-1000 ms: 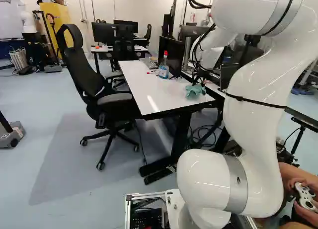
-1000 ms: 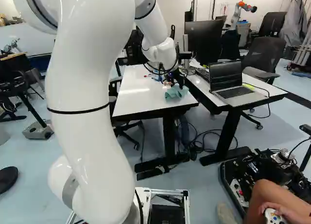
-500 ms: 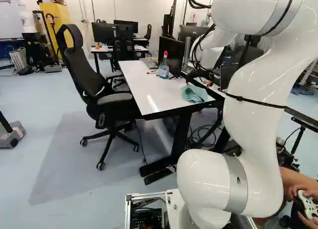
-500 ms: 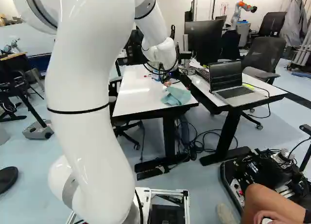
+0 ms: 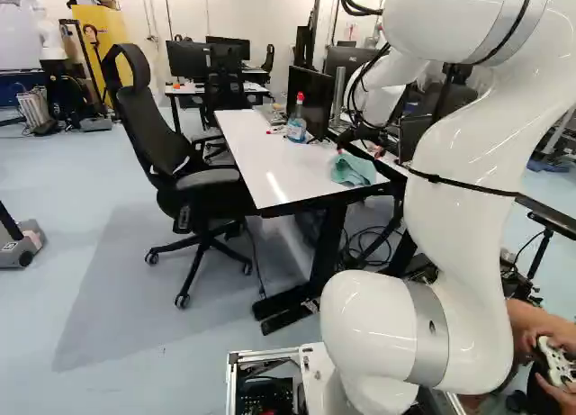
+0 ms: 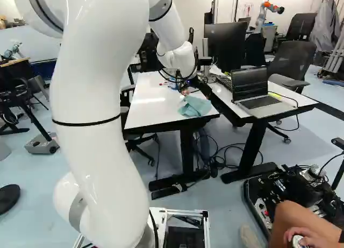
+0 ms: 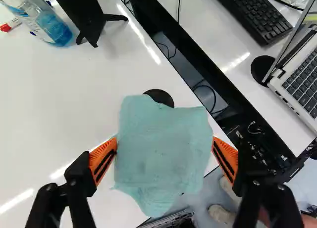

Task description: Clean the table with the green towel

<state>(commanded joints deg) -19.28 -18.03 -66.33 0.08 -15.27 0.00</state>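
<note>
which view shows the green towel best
The wrist view: it shows the green towel close up from above, spread wide between the open gripper's fingers. Both base views show it smaller and at a slant, at the near end of the white table.

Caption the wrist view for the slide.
Open tool facing the towel at the edge of the table, bottle farther off.
</note>
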